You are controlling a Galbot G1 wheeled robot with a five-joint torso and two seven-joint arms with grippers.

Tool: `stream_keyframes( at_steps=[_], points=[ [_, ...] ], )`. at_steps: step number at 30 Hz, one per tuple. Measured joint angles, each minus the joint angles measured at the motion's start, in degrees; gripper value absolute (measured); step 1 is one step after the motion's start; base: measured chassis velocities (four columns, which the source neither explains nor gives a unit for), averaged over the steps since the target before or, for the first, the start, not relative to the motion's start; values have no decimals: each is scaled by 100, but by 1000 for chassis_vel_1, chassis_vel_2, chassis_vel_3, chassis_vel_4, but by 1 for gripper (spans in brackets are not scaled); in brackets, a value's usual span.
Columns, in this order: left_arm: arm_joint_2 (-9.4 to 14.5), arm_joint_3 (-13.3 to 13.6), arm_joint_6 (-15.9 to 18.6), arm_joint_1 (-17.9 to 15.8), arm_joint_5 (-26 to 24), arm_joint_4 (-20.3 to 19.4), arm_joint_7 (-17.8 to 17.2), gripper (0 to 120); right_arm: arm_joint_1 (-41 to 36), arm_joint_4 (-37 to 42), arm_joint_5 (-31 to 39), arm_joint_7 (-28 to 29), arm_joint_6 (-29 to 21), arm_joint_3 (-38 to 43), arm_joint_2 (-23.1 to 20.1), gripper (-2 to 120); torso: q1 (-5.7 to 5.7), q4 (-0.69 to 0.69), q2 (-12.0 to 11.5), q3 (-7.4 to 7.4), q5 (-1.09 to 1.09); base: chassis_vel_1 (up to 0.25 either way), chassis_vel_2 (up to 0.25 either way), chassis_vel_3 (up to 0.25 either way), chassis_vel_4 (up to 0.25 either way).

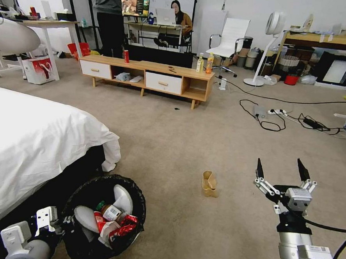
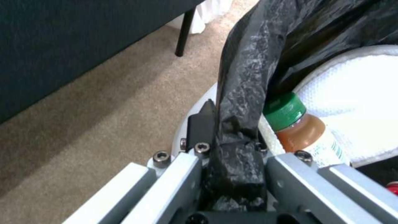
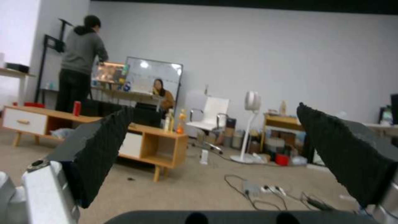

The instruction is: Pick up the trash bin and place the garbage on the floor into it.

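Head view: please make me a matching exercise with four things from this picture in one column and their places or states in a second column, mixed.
Things:
1. trash bin
2. tan paper bag
3. right hand
4. left hand

Places or states:
A. lying alone on the carpet
B. open, holding nothing
C. beside the bed, litter inside
D. shut on the bin's rim

Pairs: 1-C, 2-A, 3-B, 4-D

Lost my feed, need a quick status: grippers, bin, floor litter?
Left gripper shut on trash bin rim beside the bed. Right gripper open, empty, raised over floor. Tan paper bag on carpet, nothing blocking it.
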Motion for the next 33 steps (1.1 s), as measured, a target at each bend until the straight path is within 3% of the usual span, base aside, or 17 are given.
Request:
stream_keyframes(
  at_steps=[11, 24, 33],
  points=[
    [-11, 13, -4, -70, -5, 27, 23, 2, -171, -168, -335, 160, 72, 6, 512, 100, 0, 0, 0, 0, 1, 0, 0, 0, 0],
    [-42, 16, -4, -70, -10, 34, 30, 2, -231, -227, -367, 176, 156, 81, 571, 100, 0, 0, 0, 0, 1, -9, 4, 5, -8],
    [-40, -10, -2, -37, -12, 18, 33, 2, -186, -272, -349, 211, 162, 71, 550, 100, 0, 1, 0, 1, 1, -154, 161, 151, -161]
  ],
)
